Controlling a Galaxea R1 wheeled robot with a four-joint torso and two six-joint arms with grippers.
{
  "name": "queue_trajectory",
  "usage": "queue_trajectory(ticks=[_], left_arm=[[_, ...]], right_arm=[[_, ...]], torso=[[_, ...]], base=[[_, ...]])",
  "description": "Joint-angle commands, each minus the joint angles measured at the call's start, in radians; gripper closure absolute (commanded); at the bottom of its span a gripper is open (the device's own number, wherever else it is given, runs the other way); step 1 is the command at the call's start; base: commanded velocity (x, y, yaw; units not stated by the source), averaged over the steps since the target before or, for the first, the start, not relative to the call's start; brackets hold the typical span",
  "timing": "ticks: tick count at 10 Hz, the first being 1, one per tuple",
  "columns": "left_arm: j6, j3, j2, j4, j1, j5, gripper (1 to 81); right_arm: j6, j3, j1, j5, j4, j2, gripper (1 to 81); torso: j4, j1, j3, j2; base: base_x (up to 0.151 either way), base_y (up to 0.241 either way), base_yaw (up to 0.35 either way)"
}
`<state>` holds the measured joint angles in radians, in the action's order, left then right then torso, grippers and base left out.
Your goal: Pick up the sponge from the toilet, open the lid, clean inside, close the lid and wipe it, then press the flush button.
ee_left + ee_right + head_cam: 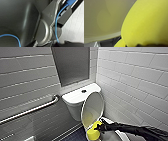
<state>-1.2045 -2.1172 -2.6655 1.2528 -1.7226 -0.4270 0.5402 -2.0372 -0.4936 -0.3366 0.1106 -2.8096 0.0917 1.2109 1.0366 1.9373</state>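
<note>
The white toilet [75,103] stands in the corner, with the dark flush button [84,91] in the middle of its tank top. The lid [93,108] is raised, leaning back toward the tank, and its inner face carries a yellow reflection. My right gripper [97,128] reaches in from the right on a black arm and is shut on the yellow sponge [92,134], which sits low at the foot of the raised lid, by the bowl's rim [109,121]. In the right wrist view the sponge [146,22] looms large against the pale lid surface [102,18].
A metal grab bar [30,110] runs along the tiled left wall. A tiled wall [140,89] closes in on the right of the toilet. Dark floor [75,135] shows to the left of the bowl. A grey panel [72,63] hangs above the tank.
</note>
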Motion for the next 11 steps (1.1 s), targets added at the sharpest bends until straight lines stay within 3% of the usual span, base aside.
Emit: queue_trajectory(ticks=[1, 2, 5, 11], left_arm=[[0.0, 0.014, 0.016, 0.016, -0.021, 0.016, 1.0], [0.002, 0.014, 0.015, 0.016, -0.021, 0.016, 1.0], [0.0, 0.014, 0.018, 0.016, -0.022, 0.014, 1.0], [0.0, 0.014, 0.025, 0.017, -0.024, 0.013, 1.0]], right_arm=[[0.007, 0.023, 0.141, 0.014, 0.014, -0.007, 81.1], [0.05, 0.025, 0.118, 0.079, 0.024, -0.012, 81.1], [0.144, 0.017, 0.027, 0.22, 0.027, -0.038, 81.1], [0.142, 0.019, -0.089, 0.231, 0.023, 0.025, 81.1]], torso=[[-0.002, 0.0, 0.0, 0.0], [0.016, 0.0, -0.001, 0.0], [0.019, 0.0, -0.001, 0.0], [0.019, 0.0, -0.001, 0.0]], base=[[0.0, 0.0, 0.0], [0.0, 0.0, 0.0], [0.0, 0.0, 0.0], [0.0, 0.0, 0.0]])
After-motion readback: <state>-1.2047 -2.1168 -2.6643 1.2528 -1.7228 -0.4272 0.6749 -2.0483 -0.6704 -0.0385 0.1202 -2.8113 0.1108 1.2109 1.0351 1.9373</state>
